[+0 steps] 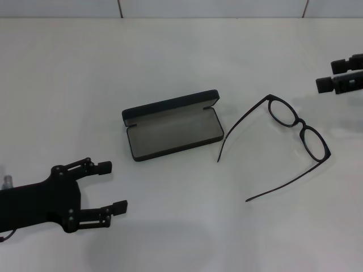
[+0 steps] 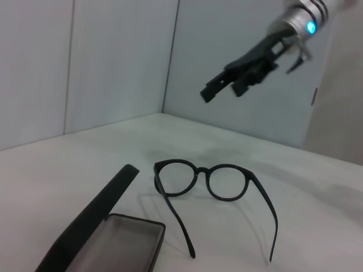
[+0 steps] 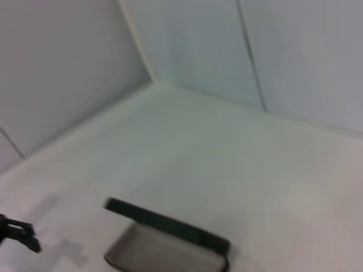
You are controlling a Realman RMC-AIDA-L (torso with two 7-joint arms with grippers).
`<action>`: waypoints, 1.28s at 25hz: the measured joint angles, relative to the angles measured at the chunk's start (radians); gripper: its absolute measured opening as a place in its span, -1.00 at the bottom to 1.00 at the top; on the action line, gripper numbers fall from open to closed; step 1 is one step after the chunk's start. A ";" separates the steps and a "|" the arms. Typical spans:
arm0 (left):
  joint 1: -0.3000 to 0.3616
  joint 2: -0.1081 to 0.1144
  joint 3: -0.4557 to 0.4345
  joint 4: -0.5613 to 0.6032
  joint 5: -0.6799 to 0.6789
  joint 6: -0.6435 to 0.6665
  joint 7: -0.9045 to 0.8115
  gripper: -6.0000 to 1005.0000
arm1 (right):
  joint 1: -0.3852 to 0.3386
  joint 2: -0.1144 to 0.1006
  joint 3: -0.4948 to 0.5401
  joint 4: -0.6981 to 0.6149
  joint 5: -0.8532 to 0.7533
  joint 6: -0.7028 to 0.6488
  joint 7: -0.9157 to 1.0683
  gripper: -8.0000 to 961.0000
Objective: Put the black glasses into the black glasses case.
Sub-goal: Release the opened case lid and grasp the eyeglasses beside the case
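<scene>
Gauging a light, fragile frame before pickup

One pair of glasses (image 1: 298, 127) is counted on the white worktop (image 1: 181, 68), lying at 3 o'clock of the case (image 1: 173, 131), close beside it but not touching, with both temples unfolded. One case is counted, lid open, grey lining exposed and nothing inside. The frame is judged light, thin, springy at the temples and prone to sliding; the lenses are likely to scratch. A hold at the bridge or across one rim is judged safest, not the slender temples. The left gripper (image 1: 110, 188) is held at 8 o'clock of the case, fingers wide, gripping nothing. The right gripper (image 1: 332, 73) is poised at 1 o'clock of the glasses, fingers parted and gripping nothing.
</scene>
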 joint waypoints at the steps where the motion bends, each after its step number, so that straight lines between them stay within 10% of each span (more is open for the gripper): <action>1: -0.003 -0.001 0.000 0.000 0.002 0.000 0.000 0.77 | 0.026 -0.006 -0.001 0.006 -0.040 -0.008 0.051 0.84; 16: -0.013 -0.012 0.003 -0.003 0.009 0.000 0.007 0.77 | 0.415 0.033 -0.002 0.288 -0.578 0.003 0.390 0.82; 25: -0.022 -0.016 0.001 -0.012 0.036 -0.002 0.003 0.77 | 0.471 0.145 -0.014 0.325 -0.748 0.087 0.420 0.82; 32: -0.020 -0.016 0.002 -0.012 0.036 0.000 0.003 0.77 | 0.469 0.175 -0.025 0.327 -0.760 0.112 0.428 0.82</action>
